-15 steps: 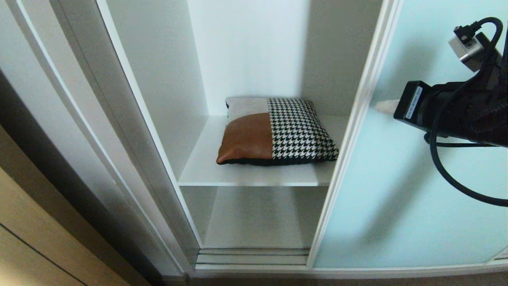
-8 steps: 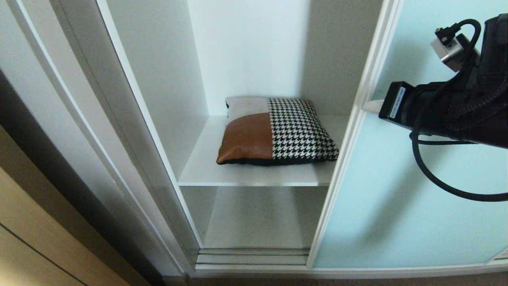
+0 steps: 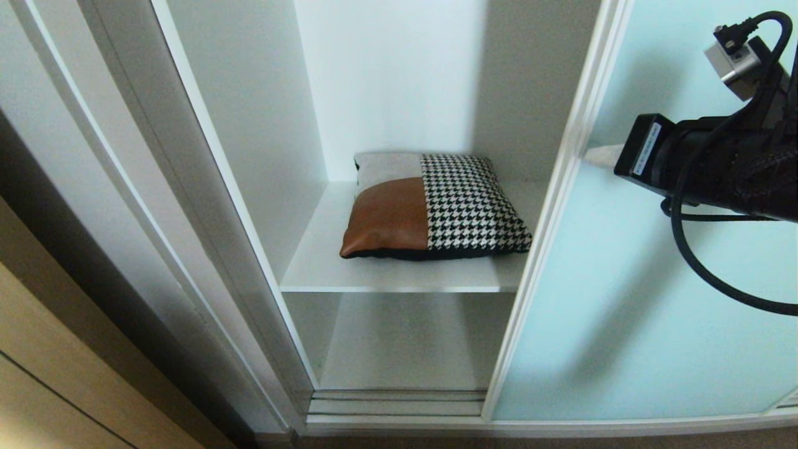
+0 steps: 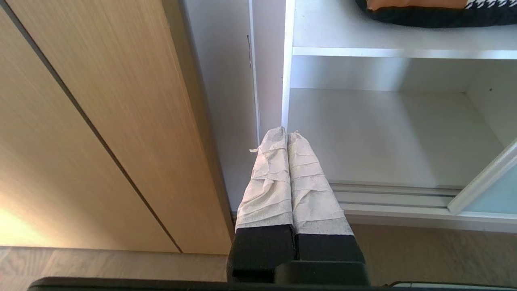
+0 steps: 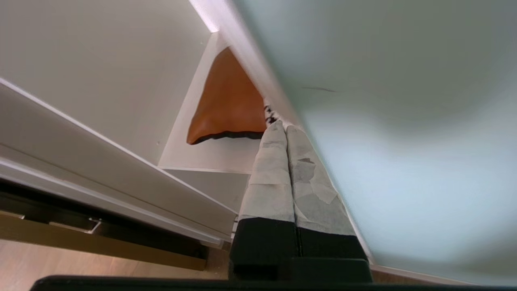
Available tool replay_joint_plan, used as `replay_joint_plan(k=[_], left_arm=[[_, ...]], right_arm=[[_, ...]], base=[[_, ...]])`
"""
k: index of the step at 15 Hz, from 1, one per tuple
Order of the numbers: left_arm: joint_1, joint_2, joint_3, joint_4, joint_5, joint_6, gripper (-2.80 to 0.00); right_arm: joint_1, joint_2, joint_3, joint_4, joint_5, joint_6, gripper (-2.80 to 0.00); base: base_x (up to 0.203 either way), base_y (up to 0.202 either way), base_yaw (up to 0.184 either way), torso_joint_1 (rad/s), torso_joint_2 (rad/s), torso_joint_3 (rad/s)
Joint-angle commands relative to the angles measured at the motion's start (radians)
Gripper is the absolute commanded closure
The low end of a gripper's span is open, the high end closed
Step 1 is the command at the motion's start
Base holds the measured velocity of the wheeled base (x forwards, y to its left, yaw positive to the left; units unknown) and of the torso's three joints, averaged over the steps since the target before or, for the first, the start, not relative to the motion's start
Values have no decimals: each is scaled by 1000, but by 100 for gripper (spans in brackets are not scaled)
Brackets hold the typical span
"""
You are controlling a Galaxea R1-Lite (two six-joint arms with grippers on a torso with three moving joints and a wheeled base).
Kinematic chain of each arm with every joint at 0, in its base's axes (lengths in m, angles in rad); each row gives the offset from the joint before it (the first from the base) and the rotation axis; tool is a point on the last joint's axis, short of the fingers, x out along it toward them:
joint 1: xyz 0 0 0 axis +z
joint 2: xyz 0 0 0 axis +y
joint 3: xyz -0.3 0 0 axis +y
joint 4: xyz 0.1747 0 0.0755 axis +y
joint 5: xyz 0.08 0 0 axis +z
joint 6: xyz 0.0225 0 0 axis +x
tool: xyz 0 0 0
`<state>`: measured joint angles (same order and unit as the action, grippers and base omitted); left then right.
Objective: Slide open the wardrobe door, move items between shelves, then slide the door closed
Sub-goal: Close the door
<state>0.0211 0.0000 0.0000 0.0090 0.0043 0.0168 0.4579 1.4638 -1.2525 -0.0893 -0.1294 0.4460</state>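
Here, right gripper (image 3: 592, 156) pressed together, seemingly touching sliding wardrobe door (image 3: 629, 299) frame, cushion (image 3: 433, 206) on shelf (image 3: 399, 274).

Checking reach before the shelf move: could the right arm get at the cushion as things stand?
Probably yes. The sliding wardrobe door is slid aside and the cushion lies uncovered on its shelf. The right gripper is shut by the door frame, so it must first open.

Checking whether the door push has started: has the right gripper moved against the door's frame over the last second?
Yes. The right gripper swung left onto the door frame, then drew back right; it now sits about where it began.
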Motion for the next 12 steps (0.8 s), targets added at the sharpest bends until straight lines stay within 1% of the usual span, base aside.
replay_joint_plan(k=[1,7,12], left_arm=[[0,2,2,0,0,0,0],[0,2,2,0,0,0,0],[0,2,2,0,0,0,0]], right_arm=[[-10,-3,1,-1,1,2,0],[-40,50,-9,-13,-1,8,0],[-28,59,-7,-18,4,16,0]], base=[[0,0,0,0,0,0],[0,0,0,0,0,0],[0,0,0,0,0,0]])
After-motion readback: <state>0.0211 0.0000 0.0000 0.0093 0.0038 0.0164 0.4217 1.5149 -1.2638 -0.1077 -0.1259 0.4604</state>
